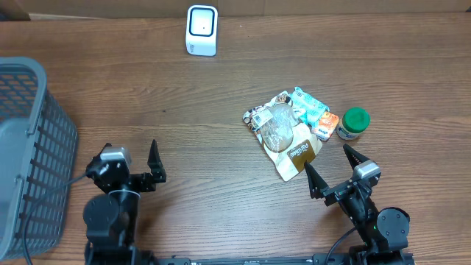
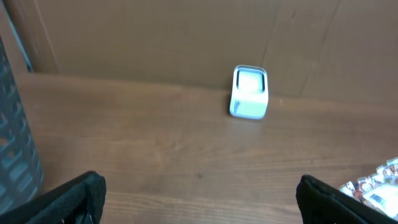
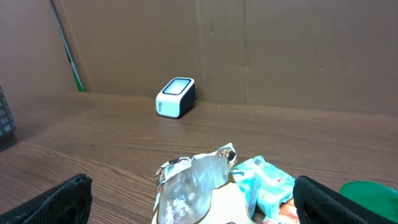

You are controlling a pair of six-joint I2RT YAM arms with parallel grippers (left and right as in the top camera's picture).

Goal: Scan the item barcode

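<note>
Low at the near edge of the table [image 1: 199, 110], both arms sit folded, wrists aimed at the far wall. The left gripper [image 1: 131, 151] has its jaws spread wide with nothing between them, just beside the grey basket [image 1: 44, 140]. The right gripper [image 1: 327, 158] is spread as wide, its tips just short of the brown-and-clear pouch [image 1: 291, 143], not touching it.

That pouch lies in a heap with a teal packet [image 1: 309, 103] and a small orange packet [image 1: 326, 124], and a green-lidded jar [image 1: 355, 121] stands against the heap's right side. The white scanner [image 1: 202, 29] stands well apart, at the far edge.

All three views show the cardboard wall [image 3: 280, 50] behind the scanner. Both wrist views catch a green-tipped rod [image 3: 69, 56] leaning there.

Of the basket's inside, only grey floor shows. The jar's lid is on, so its contents are hidden.
</note>
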